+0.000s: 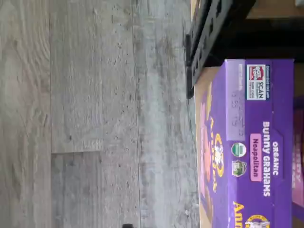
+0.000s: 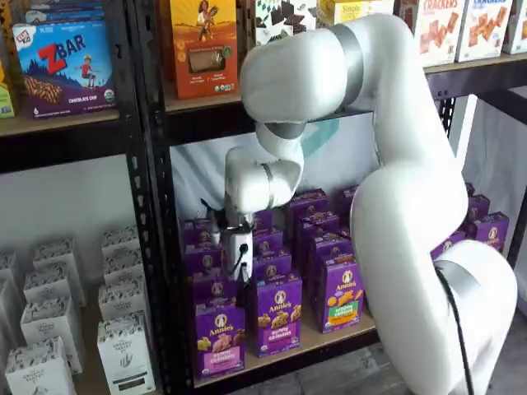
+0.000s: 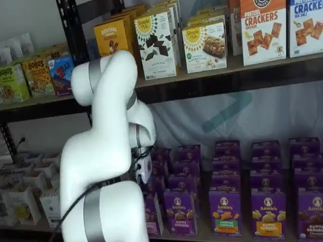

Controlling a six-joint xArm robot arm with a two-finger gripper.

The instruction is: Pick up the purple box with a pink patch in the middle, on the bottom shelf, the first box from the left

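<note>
**One arm, one pincer, a lot of purple boxes**

Counts first. There's one white arm [image 2: 395,206] and one pincer [image 2: 239,276]. In a shelf view I count five purple cartons along the front of the bottom shelf [image 3: 202,237], and the arm half hides the one at the end. More purple cartons are lined up in rows behind each front one. The surface above carries a mixed lot, including two cracker boxes [image 3: 262,33].

The purple box [image 2: 220,337] stands upright at the front edge of the bottom shelf, in the row just beside the black rack post [image 2: 152,247]. It shows the round logo up top and a pink band low on its face. The wrist view, turned on its side, shows its top flap [image 1: 256,152] with "Bunny Grahams" and a pink "Neapolitan" tag. Grey plank floor [image 1: 95,114] fills the rest of that view.

The pincer's white body hangs over the cartons behind the purple box, which sits lower and nearer the front, apart from it. I can't make out the fingers, so I can't tell whether they're spread or closed.
</note>
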